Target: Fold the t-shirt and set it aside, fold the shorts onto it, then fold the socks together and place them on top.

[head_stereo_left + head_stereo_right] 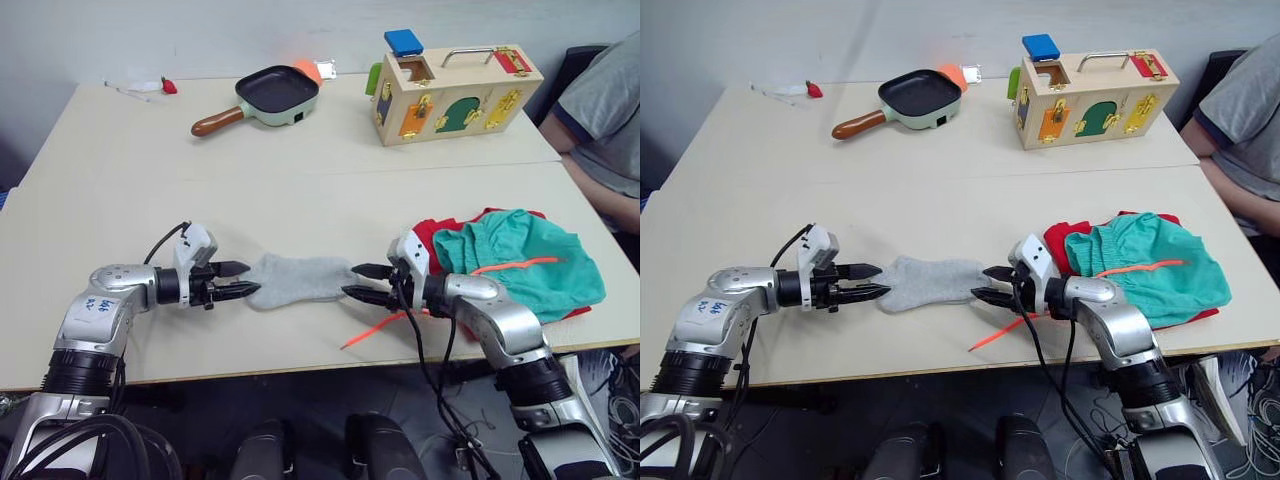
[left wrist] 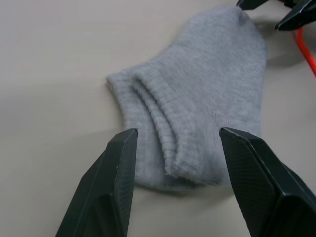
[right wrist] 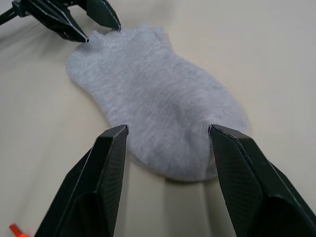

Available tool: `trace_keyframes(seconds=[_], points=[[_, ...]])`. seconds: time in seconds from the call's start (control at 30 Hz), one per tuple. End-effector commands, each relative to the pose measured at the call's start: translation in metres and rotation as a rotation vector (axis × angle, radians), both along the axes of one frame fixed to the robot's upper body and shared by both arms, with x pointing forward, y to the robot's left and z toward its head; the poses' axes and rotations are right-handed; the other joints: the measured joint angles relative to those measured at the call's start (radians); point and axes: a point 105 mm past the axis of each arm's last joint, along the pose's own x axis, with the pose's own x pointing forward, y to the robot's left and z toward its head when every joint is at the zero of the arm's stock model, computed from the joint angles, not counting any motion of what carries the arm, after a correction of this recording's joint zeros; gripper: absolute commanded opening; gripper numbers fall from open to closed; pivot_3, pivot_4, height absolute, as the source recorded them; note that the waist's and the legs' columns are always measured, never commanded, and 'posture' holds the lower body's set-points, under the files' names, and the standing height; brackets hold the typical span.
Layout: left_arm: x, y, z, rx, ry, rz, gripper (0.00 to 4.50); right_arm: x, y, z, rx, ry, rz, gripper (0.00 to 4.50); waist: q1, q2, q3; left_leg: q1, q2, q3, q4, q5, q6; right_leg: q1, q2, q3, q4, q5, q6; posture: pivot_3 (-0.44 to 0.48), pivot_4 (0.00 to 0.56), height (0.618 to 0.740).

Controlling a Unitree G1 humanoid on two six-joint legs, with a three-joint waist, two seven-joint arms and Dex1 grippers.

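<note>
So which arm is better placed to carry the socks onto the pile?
Right, probably. Both grippers sit open at opposite ends of the socks, but the right gripper is beside the shorts stacked on the t-shirt; the left gripper is farther away.

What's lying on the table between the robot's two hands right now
The grey socks, stacked flat on the table. In the left eye view the open left hand sits at one end and the open right hand at the other.

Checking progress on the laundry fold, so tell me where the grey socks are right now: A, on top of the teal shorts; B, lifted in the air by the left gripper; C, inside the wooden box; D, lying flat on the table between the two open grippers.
D: the socks lie flat on the table, with the left gripper and the right gripper open at either end.
</note>
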Motion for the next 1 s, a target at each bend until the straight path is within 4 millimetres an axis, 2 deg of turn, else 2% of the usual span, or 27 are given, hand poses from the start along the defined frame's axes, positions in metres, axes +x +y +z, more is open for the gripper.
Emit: trace_keyframes(seconds=[0.03, 0.27, 0.4, 0.43, 0.47, 0.6, 0.67, 0.8, 1.0], points=[[0.001, 0.005, 0.004, 0.029, -0.015, 0.006, 2.76, 0.008, -0.002, 0.010, 0.016, -0.023, -0.032, 2.65, 0.000, 0.000, 0.000, 0.000, 0.000, 0.000, 0.000, 0.000, 0.000, 0.000, 0.000, 0.000, 0.000, 0.000, 0.000, 0.000, 0.150, 0.740], [0.001, -0.002, -0.003, 0.010, 0.004, 0.005, 2.76, 0.015, 0.001, 0.002, -0.031, -0.011, -0.043, 2.65, 0.000, 0.000, 0.000, 0.000, 0.000, 0.000, 0.000, 0.000, 0.000, 0.000, 0.000, 0.000, 0.000, 0.000, 0.000, 0.000, 0.150, 0.740], [0.000, -0.005, -0.006, 0.003, 0.017, 0.001, 1.91, 0.015, 0.004, 0.004, -0.014, -0.011, -0.024, 2.70, 0.000, 0.000, 0.000, 0.000, 0.000, 0.000, 0.000, 0.000, 0.000, 0.000, 0.000, 0.000, 0.001, 0.000, 0.000, 0.000, 0.150, 0.740], [-0.001, -0.006, -0.007, 0.005, 0.020, 0.001, 1.57, 0.014, 0.005, 0.004, -0.011, -0.010, -0.020, 2.31, -0.001, 0.000, 0.000, 0.000, 0.000, 0.000, 0.000, 0.000, 0.000, 0.000, 0.000, 0.000, 0.001, 0.000, 0.000, 0.000, 0.150, 0.740], [-0.001, -0.006, -0.008, 0.004, 0.027, 0.000, 1.26, 0.014, 0.006, 0.004, -0.012, -0.010, -0.015, 2.12, -0.001, 0.000, 0.000, 0.000, 0.000, 0.000, 0.000, 0.000, 0.000, 0.000, 0.000, 0.000, 0.001, 0.000, 0.000, 0.000, 0.150, 0.740], [-0.003, -0.007, -0.010, -0.002, 0.037, -0.001, 0.00, 0.012, 0.008, 0.005, -0.010, -0.023, 0.000, 0.64, -0.001, 0.000, 0.000, 0.000, 0.000, 0.000, 0.000, 0.000, 0.000, 0.000, 0.000, 0.000, 0.002, 0.000, 0.000, 0.000, 0.150, 0.740], [-0.003, -0.007, -0.010, -0.001, 0.037, 0.000, 0.00, 0.012, 0.009, 0.007, -0.008, -0.036, 0.012, 0.02, -0.001, 0.000, 0.000, 0.000, 0.000, 0.000, 0.000, 0.000, 0.000, 0.000, 0.000, 0.000, 0.002, 0.000, 0.000, 0.000, 0.150, 0.740], [-0.002, -0.007, -0.003, -0.044, 0.012, 0.003, 0.00, 0.012, 0.009, 0.012, 0.003, -0.052, 0.020, 0.02, -0.001, 0.000, 0.000, 0.000, 0.000, 0.000, 0.000, 0.000, 0.000, 0.000, 0.000, 0.000, 0.002, 0.000, 0.000, 0.000, 0.150, 0.740], [-0.005, -0.004, 0.021, -0.131, -0.036, -0.023, 0.00, 0.014, 0.007, 0.027, 0.034, -0.082, 0.033, 0.02, -0.001, 0.000, 0.000, 0.000, 0.000, 0.000, 0.000, 0.000, 0.000, 0.000, 0.000, 0.000, 0.002, 0.000, 0.000, 0.000, 0.150, 0.740]])
